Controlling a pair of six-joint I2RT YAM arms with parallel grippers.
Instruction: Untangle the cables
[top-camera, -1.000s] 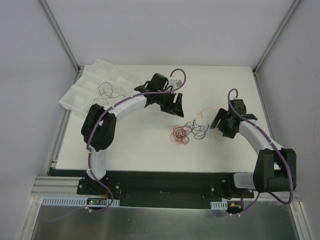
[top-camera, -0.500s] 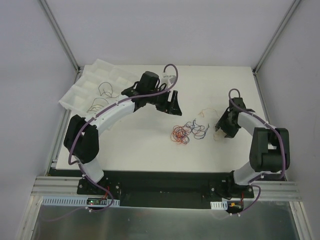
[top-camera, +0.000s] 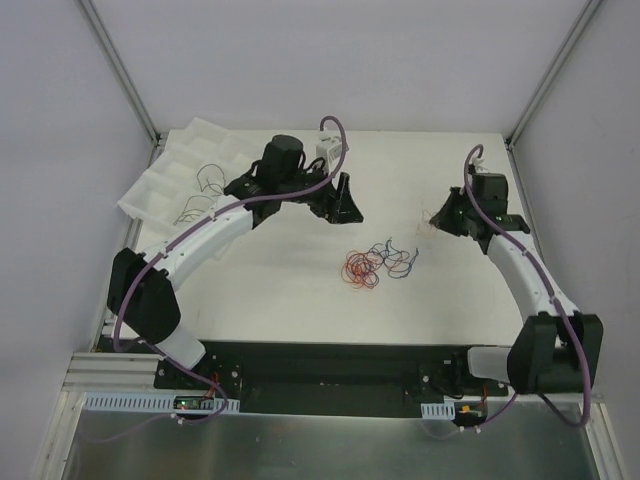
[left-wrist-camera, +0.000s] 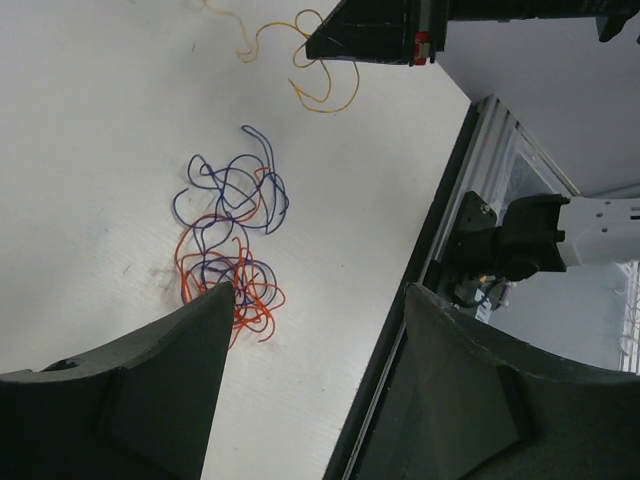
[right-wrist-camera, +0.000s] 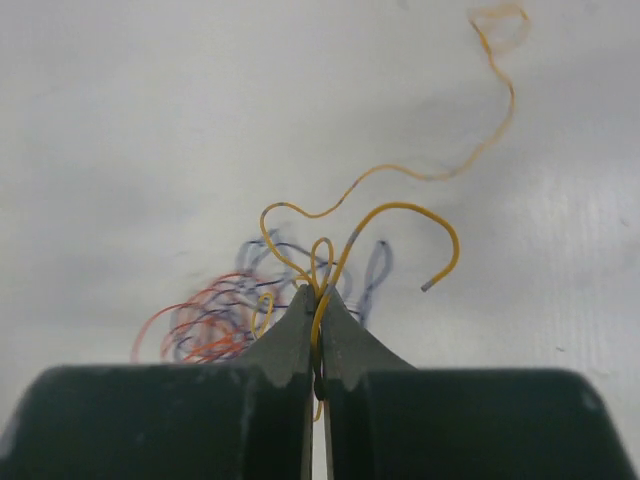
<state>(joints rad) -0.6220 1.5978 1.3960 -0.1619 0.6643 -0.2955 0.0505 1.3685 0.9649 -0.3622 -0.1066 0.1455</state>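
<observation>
Right pincer (right-wrist-camera: 318, 300) is pinching the yellow cables (right-wrist-camera: 404, 206), jaws pressed tight together on the strands, holding them out to the right rear of the main tangle (top-camera: 378, 265). That knot of red, orange and dark blue loops is lying mid-surface (top-camera: 270, 290). Left pincer (left-wrist-camera: 320, 300) is hanging spread wide and empty, just behind it. This looks like the separating step, with yellow seemingly clear of the knot. The next move probably calls for bringing yellow to the left pincer, then singling out one strand.
</observation>
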